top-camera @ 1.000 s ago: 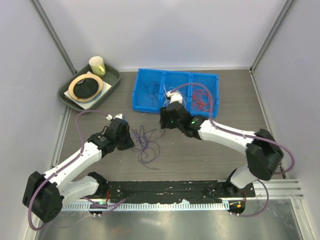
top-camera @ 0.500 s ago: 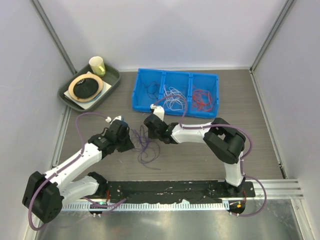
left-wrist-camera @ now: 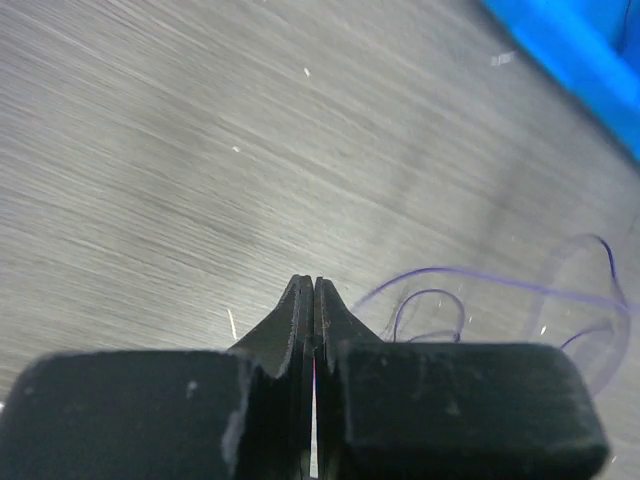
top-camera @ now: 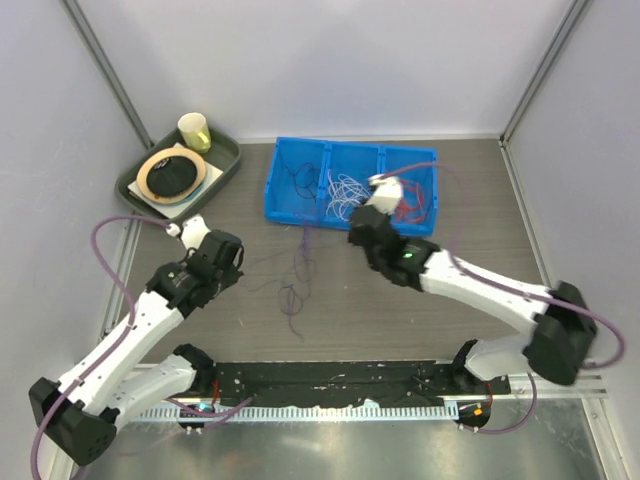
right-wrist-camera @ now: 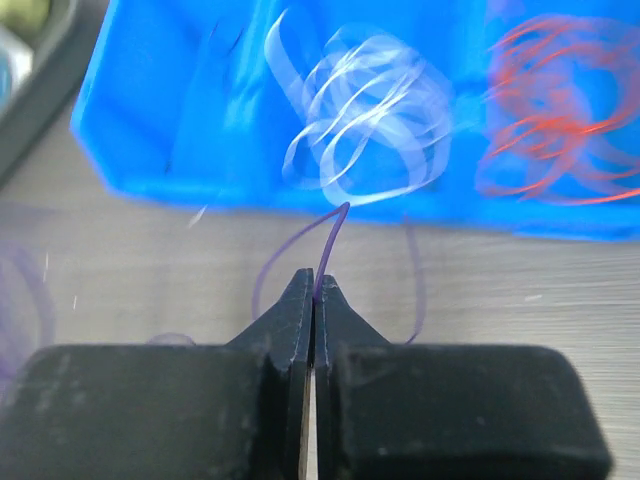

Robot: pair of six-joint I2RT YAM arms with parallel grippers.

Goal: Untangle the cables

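A loose tangle of purple cables (top-camera: 297,268) lies stretched out on the table between my two grippers. My right gripper (top-camera: 356,238) (right-wrist-camera: 315,280) hovers just in front of the blue bin (top-camera: 350,148) and is shut on one purple cable (right-wrist-camera: 335,225), which sticks up from its tips. My left gripper (top-camera: 236,266) (left-wrist-camera: 314,285) is to the left of the tangle and shut, with a thin purple strand (left-wrist-camera: 440,268) running away from its tips. White cables (top-camera: 345,190) (right-wrist-camera: 365,115) fill the bin's middle compartment, red ones (top-camera: 408,195) (right-wrist-camera: 555,120) the right, and a few dark ones (top-camera: 300,180) the left.
A green tray (top-camera: 222,165) at the back left holds a tape roll (top-camera: 172,172) and a yellow cup (top-camera: 194,130). Grey walls close in the table on three sides. The bin's front wall (right-wrist-camera: 200,170) stands right ahead of the right gripper.
The right gripper shut on a purple cable at the tangle and drew it right, toward the bin. The left gripper pulled back to the left. The tangle stretched out.
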